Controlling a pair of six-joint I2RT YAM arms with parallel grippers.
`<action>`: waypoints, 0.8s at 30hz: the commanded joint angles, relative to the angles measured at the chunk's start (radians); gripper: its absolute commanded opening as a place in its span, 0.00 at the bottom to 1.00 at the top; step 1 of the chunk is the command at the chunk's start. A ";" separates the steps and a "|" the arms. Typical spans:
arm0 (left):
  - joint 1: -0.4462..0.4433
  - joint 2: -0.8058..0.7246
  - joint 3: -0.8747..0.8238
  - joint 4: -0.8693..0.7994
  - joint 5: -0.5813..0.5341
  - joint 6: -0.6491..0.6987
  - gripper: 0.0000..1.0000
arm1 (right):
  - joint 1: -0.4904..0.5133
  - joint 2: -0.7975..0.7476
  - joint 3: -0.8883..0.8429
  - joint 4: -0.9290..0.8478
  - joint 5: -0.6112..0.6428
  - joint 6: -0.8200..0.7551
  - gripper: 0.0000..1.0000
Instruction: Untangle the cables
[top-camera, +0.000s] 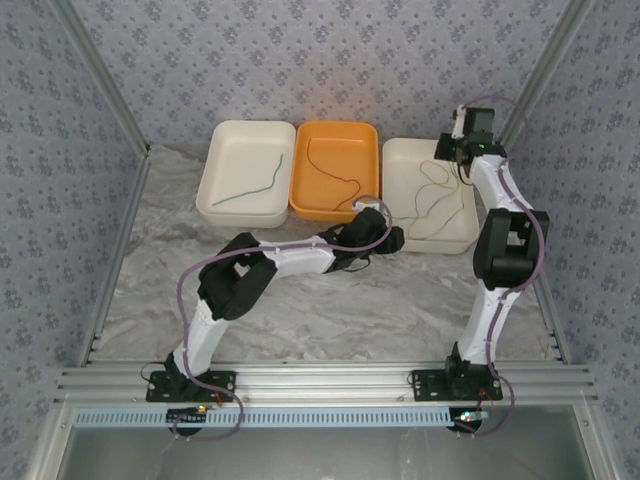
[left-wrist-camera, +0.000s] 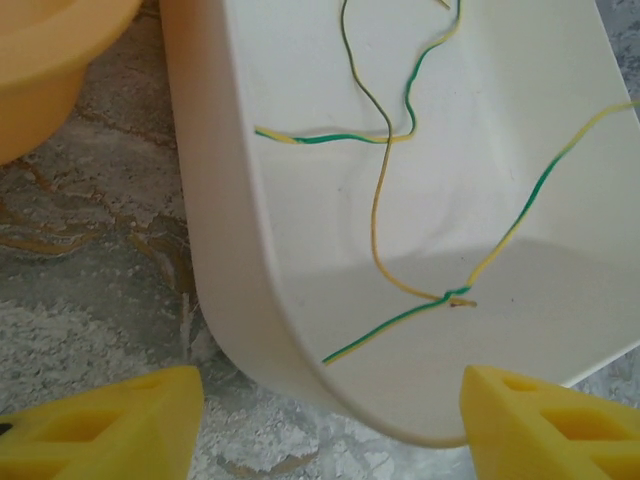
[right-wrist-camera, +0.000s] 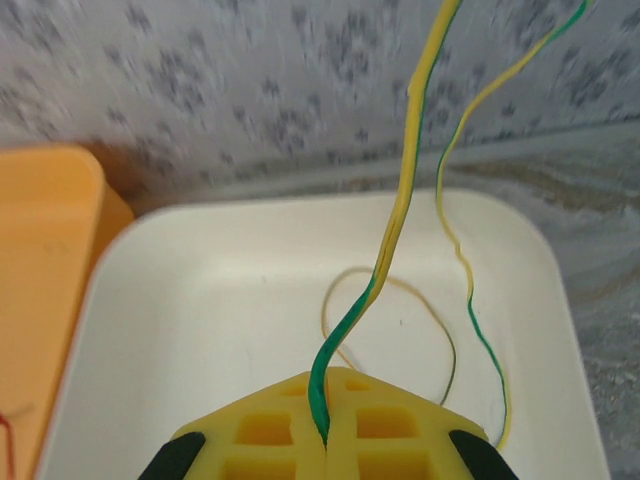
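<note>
– Marbled surface (top-camera: 300, 310), white tray (top-camera: 402, 168) at the right: where do the cables (left-wrist-camera: 445, 294) lie?
– Loose inside that tray, crossing each other, just beyond the left end effector (left-wrist-camera: 325, 425), whose jaws stand apart at the near corner.
– And the right end effector (right-wrist-camera: 325, 430)?
– Clenched on a yellow-green cable (right-wrist-camera: 402, 190) above the tray's far end.

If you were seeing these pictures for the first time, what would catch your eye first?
The right gripper is pinched shut on a thin yellow-and-green striped cable, holding it up over the far end of the right-hand white plastic tray. In that tray cable strands cross in a small knot, with the left gripper open at the near corner. An orange tray holds a dark red cable and another white tray a green cable.
</note>
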 joint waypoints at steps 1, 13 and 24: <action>-0.002 0.028 0.040 -0.030 0.010 -0.020 0.68 | 0.017 0.051 0.041 -0.161 -0.019 -0.100 0.00; -0.002 0.054 0.066 -0.021 0.034 -0.030 0.67 | 0.053 0.238 0.229 -0.389 -0.022 -0.178 0.00; -0.002 0.071 0.076 -0.012 0.047 -0.034 0.64 | 0.094 0.349 0.318 -0.466 -0.174 -0.218 0.00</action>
